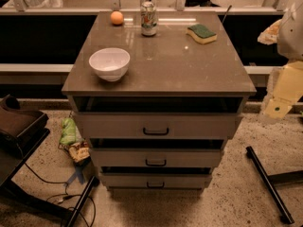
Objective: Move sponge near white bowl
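Well apart: sponge (201,33) back-right, white bowl (109,64) front-left; tool (280,103) at right edge.

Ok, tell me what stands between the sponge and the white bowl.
Nothing visible does: bare cabinet top runs from the sponge at back right to the white bowl at front left. The can and orange ball stand at the back, off that line. The gripper hangs beyond the cabinet's right edge.

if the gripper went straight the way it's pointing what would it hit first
The gripper hangs right of the cabinet, pointing down and slightly left. Probably the floor near the black bar, not the sponge; depth is unclear.
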You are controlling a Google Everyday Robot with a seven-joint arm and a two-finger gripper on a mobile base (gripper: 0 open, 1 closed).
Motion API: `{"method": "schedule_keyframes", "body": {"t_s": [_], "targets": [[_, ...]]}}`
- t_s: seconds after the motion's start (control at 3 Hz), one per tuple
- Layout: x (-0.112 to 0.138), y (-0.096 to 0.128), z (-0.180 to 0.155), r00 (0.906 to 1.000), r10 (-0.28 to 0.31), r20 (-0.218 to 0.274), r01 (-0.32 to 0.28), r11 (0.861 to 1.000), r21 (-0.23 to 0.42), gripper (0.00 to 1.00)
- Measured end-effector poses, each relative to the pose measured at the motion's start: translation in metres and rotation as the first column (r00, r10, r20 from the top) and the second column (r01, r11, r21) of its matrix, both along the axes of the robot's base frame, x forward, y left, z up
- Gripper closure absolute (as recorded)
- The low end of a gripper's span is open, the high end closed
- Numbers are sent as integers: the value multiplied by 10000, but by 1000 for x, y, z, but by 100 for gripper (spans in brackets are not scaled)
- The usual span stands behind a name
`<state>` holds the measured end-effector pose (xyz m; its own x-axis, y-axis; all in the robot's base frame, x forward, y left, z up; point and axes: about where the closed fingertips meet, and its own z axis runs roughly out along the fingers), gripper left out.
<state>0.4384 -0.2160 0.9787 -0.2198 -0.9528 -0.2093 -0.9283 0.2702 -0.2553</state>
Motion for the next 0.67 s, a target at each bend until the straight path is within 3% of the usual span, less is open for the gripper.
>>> {"method": "schedule_keyframes", "body": {"t_s": [0.33, 0.67], "targets": [[0, 0, 0, 10000, 0, 2, 0, 10000, 0, 0], [12, -6, 1, 9988, -255, 416, 248, 9995, 177, 0]]}}
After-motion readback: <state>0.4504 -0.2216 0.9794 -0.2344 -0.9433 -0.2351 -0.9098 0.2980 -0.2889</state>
